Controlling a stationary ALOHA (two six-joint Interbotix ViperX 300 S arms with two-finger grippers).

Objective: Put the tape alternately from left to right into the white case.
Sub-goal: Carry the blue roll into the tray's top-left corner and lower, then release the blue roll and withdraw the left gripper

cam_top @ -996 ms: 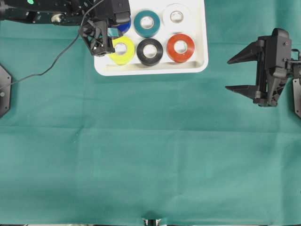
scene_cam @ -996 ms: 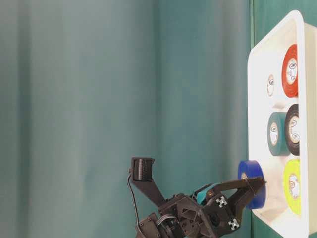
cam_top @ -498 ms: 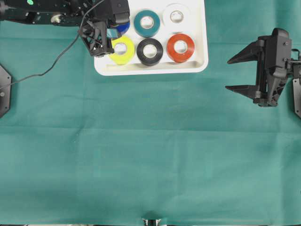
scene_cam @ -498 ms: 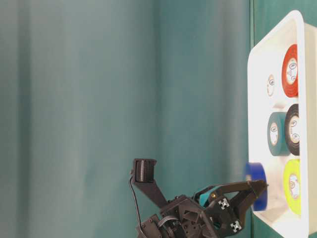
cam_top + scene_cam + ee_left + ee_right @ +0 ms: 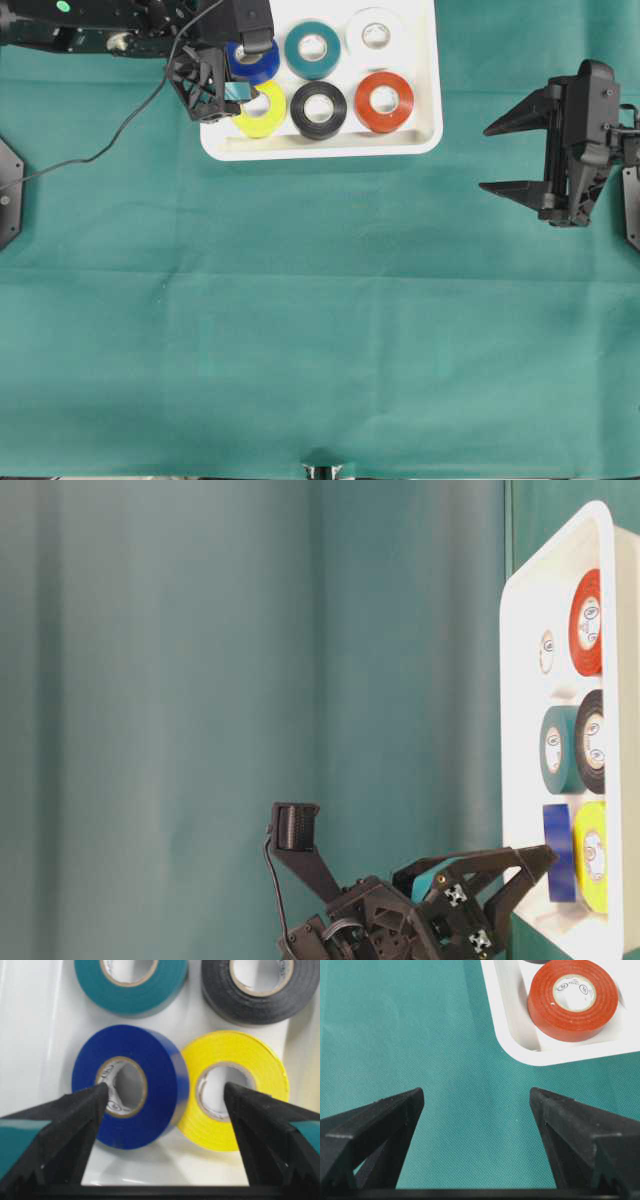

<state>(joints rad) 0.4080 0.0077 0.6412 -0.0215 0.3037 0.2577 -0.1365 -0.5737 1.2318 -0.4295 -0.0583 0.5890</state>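
Blue roll (image 5: 127,1085) lies flat, hole up, glossy with a pale core; left gripper (image 5: 165,1097) spread wide, right gripper (image 5: 476,1097) gaping too.

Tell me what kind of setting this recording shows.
Probably a lab tabletop for robot manipulation: a green cloth over the whole work surface, two black arms with end effectors, left and right, and tape rolls sorted in a white case.

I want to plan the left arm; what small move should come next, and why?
Probably lift the left gripper straight up. Its jaws stand open, the blue roll lies flat in the white tray, and all six rolls appear to be inside.
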